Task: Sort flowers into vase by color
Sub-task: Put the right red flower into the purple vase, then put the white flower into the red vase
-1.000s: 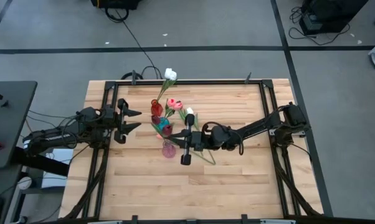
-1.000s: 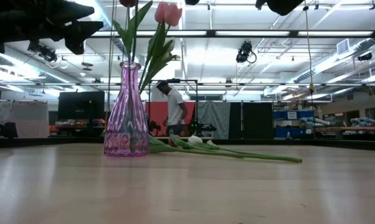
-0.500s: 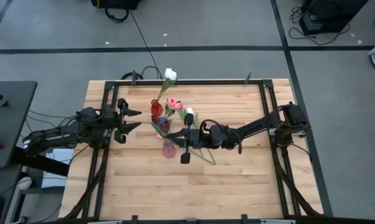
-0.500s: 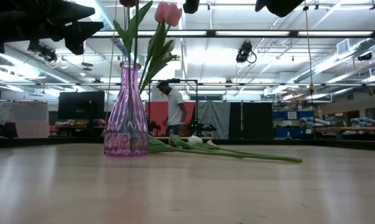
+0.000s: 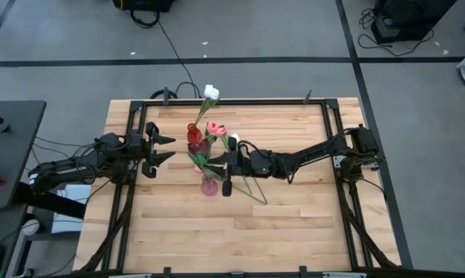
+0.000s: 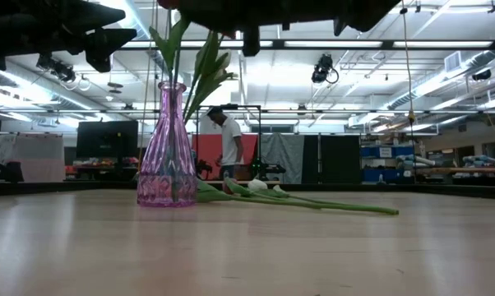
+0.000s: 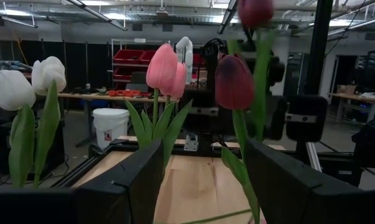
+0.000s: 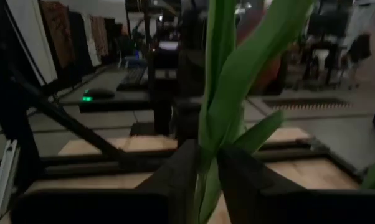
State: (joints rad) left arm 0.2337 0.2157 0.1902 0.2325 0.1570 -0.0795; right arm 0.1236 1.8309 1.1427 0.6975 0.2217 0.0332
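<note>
A pink glass vase (image 6: 167, 148) (image 5: 208, 186) stands mid-table with green stems and leaves rising from it. Close behind it stand a red vase (image 5: 192, 133) and a bluish vase (image 5: 199, 159). In the left wrist view I see pink (image 7: 163, 66), maroon (image 7: 233, 81) and white (image 7: 13, 90) tulip heads upright. Other tulips (image 6: 313, 202) lie flat on the wood to the right of the pink vase. My right gripper (image 5: 222, 165) (image 8: 207, 171) reaches in level from the right, slightly open around a leafy stem. My left gripper (image 5: 161, 150) (image 7: 203, 186) hangs open left of the vases. My right gripper is letting go of a green tulip stem with its leaves (image 8: 207, 149) between its two fingers (image 8: 175, 177). They come level from the table's right, lying across the stem. The stem stands upright with its leaves rising above the fingers. Its head is out of sight, so I cannot tell its colour.
A white tulip (image 5: 211, 93) leans out past the table's far edge. The black frame rails (image 5: 132, 193) run along both sides of the table. Bare wood lies toward the near edge (image 5: 232, 239). A person (image 6: 228, 141) stands in the room far behind.
My right gripper has moved down and slightly toward the table's far edge, in among the flowers above the pink vase. In the low view the arm now covers the pink head that showed before. The left arm has kept still.
</note>
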